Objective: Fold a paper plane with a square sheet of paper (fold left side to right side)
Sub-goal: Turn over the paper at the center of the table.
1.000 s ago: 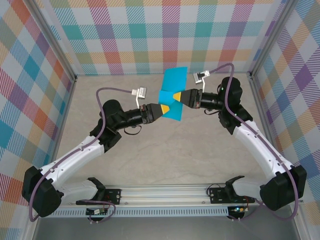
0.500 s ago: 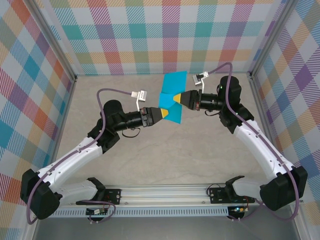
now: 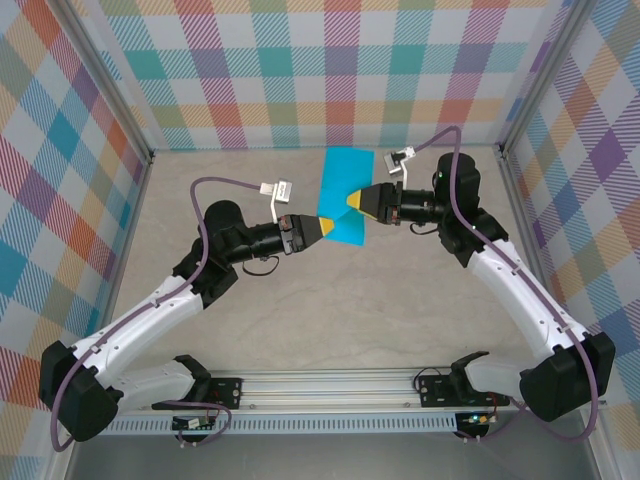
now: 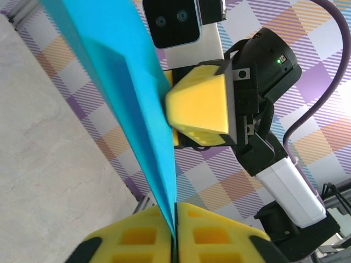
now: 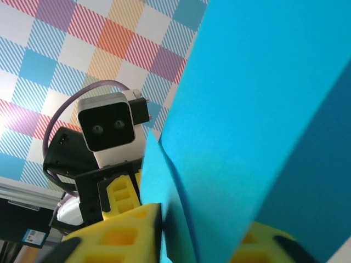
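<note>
Above the table (image 3: 400,300), far centre: one paper sheet held in the air

Between the two arms, the square sheet of paper (image 3: 348,170) hung clear of the table, edge-on and partly doubled over. The left gripper (image 3: 323,228) was clamped tight on its lower edge. The right gripper (image 3: 352,201) had its jaws somewhat parted around the sheet; no firm grip was evident. Judged light, thin, limp and easily creased or torn, the sheet was best pinched at an edge near a corner. Count: one sheet, two grippers.
</note>
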You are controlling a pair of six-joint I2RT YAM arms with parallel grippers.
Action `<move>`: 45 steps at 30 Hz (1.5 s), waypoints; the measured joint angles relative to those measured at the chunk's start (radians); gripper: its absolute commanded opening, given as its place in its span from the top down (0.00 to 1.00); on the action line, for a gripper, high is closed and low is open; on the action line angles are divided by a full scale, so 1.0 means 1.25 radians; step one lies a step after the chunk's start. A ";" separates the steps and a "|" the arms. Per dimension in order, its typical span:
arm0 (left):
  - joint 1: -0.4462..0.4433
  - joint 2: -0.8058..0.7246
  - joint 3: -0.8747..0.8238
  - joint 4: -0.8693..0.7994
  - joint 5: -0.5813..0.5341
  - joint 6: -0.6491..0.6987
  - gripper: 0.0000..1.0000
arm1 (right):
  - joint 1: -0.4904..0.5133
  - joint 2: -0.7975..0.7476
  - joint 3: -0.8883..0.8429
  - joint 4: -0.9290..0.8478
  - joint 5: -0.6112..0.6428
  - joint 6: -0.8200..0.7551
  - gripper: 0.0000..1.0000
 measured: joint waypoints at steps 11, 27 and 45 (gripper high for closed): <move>-0.009 -0.014 0.010 -0.238 -0.111 0.158 1.00 | -0.019 -0.097 0.028 -0.366 0.284 -0.197 0.22; -0.301 0.472 0.496 -1.151 -1.081 0.230 1.00 | -0.024 -0.268 -0.056 -0.718 0.922 -0.289 0.00; -0.357 0.938 0.721 -1.460 -1.061 0.038 1.00 | -0.024 -0.425 0.027 -0.863 1.146 -0.296 0.00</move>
